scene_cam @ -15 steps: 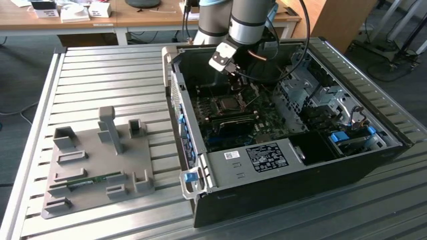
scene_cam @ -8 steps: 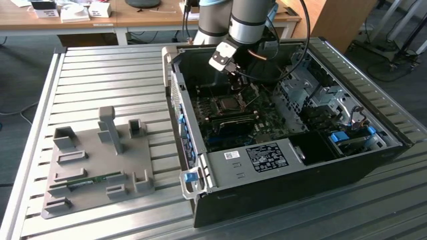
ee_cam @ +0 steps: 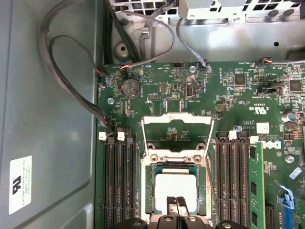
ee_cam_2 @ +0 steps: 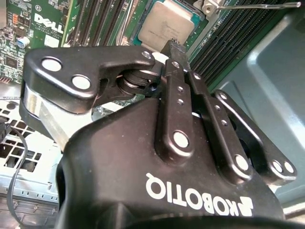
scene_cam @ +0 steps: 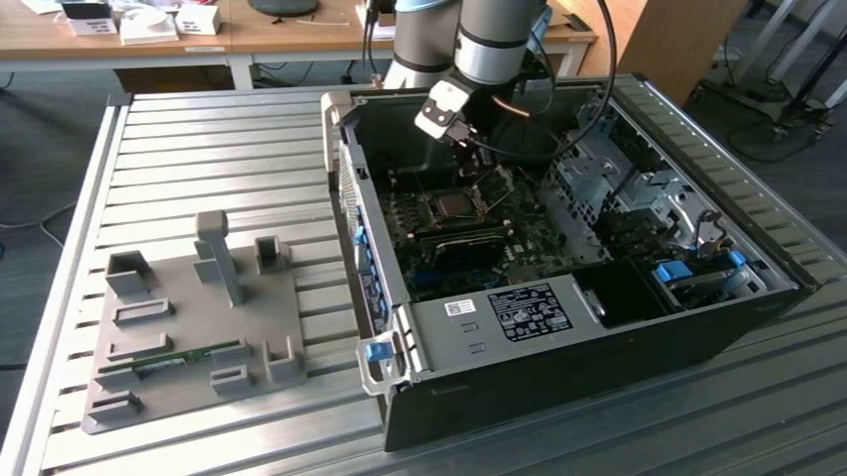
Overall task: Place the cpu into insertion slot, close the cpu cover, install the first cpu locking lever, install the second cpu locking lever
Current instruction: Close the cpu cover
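The arm reaches down into the open computer case (scene_cam: 569, 347) lying on the slatted metal tabletop (scene_cam: 198, 159), and the hand (scene_cam: 474, 167) hangs just above the green circuit board (ee_cam: 238, 95). In both wrist views its fingers are pressed together with nothing seen between them, and their tips (ee_cam: 171, 207) sit at one edge of the cpu (ee_cam: 177, 188); whether they touch its face cannot be told. The cpu lies flat in the insertion slot (ee_cam: 147, 188), pale face up and square to the silver rim, so the first step looks done. The cpu cover (ee_cam: 177, 117) is not yet closed: it stands swung up off the slot, with board showing through its cut-out centre. The cover lies straight across the cpu from the hand, at the slot's opposite edge, on the side toward the coin battery (ee_cam: 129, 87). Its hinge line runs crosswise to the long black memory slots (ee_cam: 119, 181) flanking the slot, so hand, cpu and cover fall along one line parallel to those slots. In the second wrist view a thin wire lever (ee_cam_2: 257, 5) stands beyond the cpu (ee_cam_2: 166, 23) and appears unlatched
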